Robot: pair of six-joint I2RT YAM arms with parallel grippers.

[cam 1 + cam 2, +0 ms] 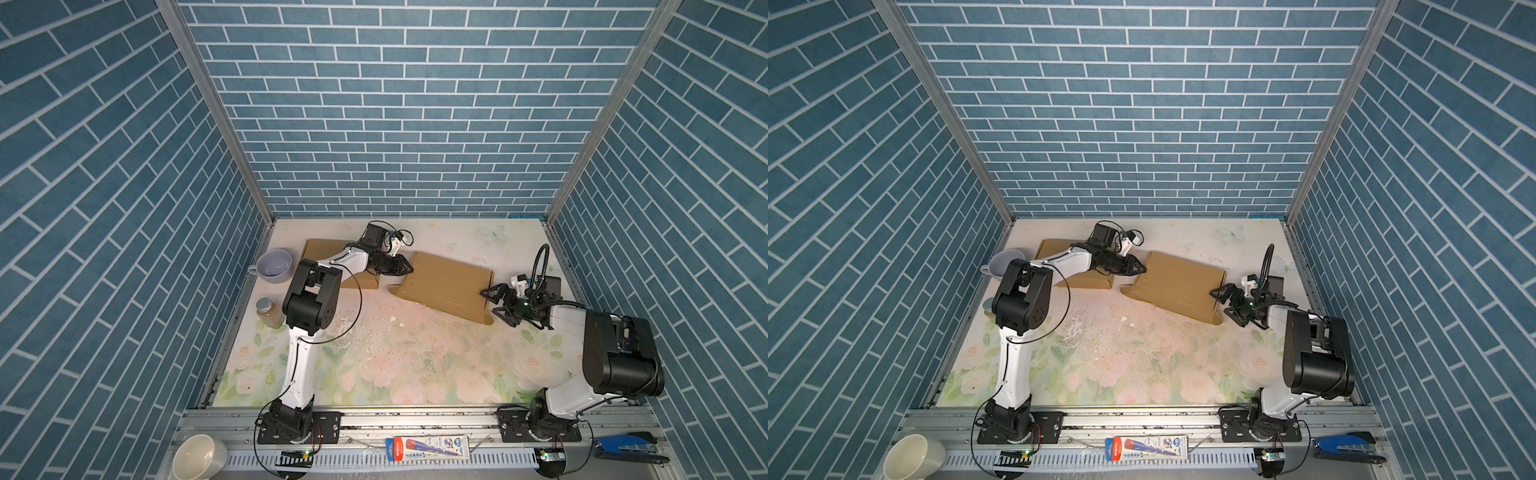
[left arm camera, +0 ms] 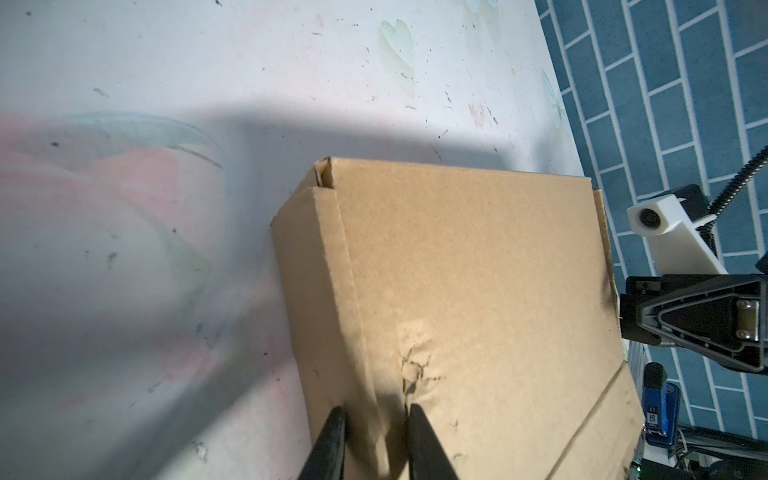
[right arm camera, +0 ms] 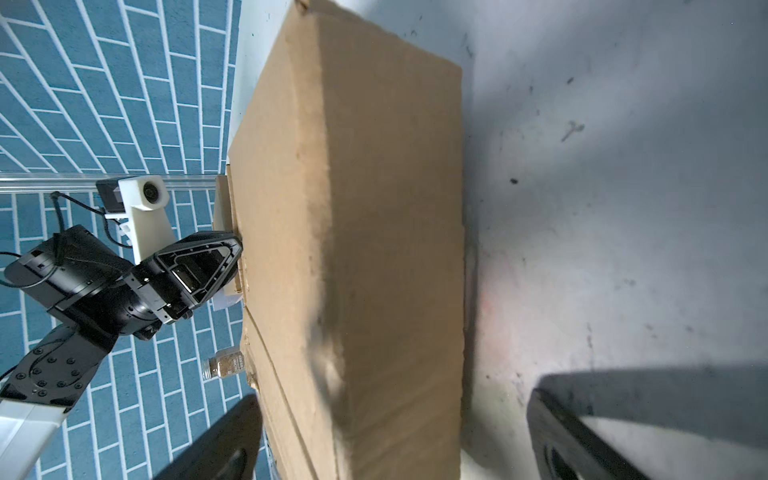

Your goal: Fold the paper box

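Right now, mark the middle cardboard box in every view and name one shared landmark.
In a top view: cardboard box, centre, toward the back.
In a top view: box, same spot.
Left wrist view: box fills most of the frame.
Right wrist view: broad band through the middle.
Landmark: left end effector at the box's edge.

Table (image 1: 395, 365) (image 1: 1121, 370): pale floral print, with pink roses and green leaves toward the front and butterflies at the back. It is scuffed mid-table, with white flecks and dark specks.

The paper box (image 1: 446, 286) (image 1: 1179, 282) (image 2: 478, 291) (image 3: 374, 208) is brown and part-folded. It sits at the back, right of centre from my side, skewed to the table edges. A darker strip runs along its front, with a rounded flap on the table at each end.

A flat brown cardboard sheet (image 1: 324, 248) (image 1: 1092, 282) lies at the back left, near the box; I can't tell whether they touch.

A lavender cup (image 1: 274, 266) (image 1: 1000, 259) stands at my left edge, just beside that sheet.

A jar (image 1: 269, 313) (image 3: 224, 363) with a silver lid and brown contents stands upright at the left edge, in front of the cup.
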